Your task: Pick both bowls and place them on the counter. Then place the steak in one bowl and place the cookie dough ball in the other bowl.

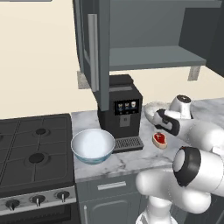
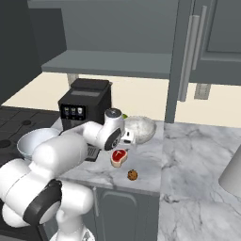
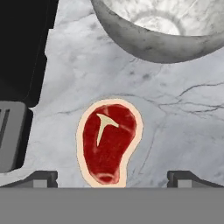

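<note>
My arm point(image 2: 61, 155) reaches toward twelve o'clock, wrist bent downward; the gripper point(image 3: 112, 177) hangs with fingertips point(image 3: 41, 178) spread wide (apparently empty).

The glossy white robot arm point(image 1: 199, 131) is made of fat, rounded, smooth-shelled segments. Dark grey to black bands ring its joints, one broad collar circling the big rounded elbow. A round grey cap tops the wrist segment. The small dark two-finger gripper point(image 3: 112, 177) ends in blocky grey tips.
</note>
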Controlling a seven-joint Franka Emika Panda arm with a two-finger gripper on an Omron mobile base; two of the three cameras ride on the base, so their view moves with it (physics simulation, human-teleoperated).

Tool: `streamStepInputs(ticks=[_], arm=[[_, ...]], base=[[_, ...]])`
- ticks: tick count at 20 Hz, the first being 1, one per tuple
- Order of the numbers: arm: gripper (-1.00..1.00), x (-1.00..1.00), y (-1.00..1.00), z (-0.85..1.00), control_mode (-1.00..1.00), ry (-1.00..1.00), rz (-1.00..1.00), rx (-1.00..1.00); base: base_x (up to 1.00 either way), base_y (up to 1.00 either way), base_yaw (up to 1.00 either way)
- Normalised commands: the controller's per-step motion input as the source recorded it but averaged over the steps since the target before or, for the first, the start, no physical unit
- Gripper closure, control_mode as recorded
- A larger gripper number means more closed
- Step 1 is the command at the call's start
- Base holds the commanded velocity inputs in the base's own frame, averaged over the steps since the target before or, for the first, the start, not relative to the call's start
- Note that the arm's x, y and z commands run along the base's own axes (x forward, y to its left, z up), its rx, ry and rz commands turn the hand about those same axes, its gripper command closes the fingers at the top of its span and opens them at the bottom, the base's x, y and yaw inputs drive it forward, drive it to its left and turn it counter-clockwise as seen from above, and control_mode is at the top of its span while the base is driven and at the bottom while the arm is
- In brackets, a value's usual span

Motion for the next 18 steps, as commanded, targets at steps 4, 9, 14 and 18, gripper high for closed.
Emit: streamStepInputs(ticks=[4, 9, 14, 18], arm=[[-1.00, 0.01, 0.05, -0.29, -1.00, 0.11, 0.20, -0.18], [-1.00, -0.02, 0.00, -0.32, -1.00, 0.01, 0.14, -0.12], [-1.00, 0.00, -0.06, -0.27, -1.00, 0.00, 0.09, 0.00], [-1.00, 0.01, -0.15, -0.05, -1.00, 0.00, 0.08, 0.00]], base=[[0.00, 0.00, 0.00], [0.00, 0.00, 0.00], [0.00, 0.00, 0.00], [0.00, 0.00, 0.00]])
